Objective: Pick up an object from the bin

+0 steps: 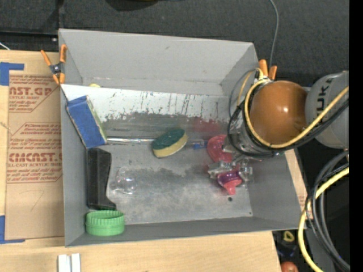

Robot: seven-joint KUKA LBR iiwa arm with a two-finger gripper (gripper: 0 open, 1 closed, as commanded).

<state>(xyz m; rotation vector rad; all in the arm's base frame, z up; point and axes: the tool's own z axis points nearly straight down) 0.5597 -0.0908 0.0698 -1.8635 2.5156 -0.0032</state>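
A pale wooden table [170, 248] carries a grey metal bin [164, 61], its floor scuffed and streaked. The arm comes in from the right, its rounded orange cover [277, 113] hanging over the bin's right wall, and the end effector [229, 171] is down at the floor in the right half of the bin. Directly under it lies a small magenta piece [230, 179], perhaps a plastic toy, though its shape is hard to make out among the metal parts. Whether the end effector is spread or closed, and whether it has hold of that piece, cannot be told. Just beyond it, toward the far side, sits a pink rounded object [216, 147]. Further left, near the bin's middle, is an oval green-and-yellow sponge [169, 143]. Against the left wall a blue block [85, 120] lies at a slant, with a black oblong block [97, 177] nearer. A clear plastic item [123, 183] rests beside the black block, and a green ring-shaped lid [105, 222] sits in the near left corner.
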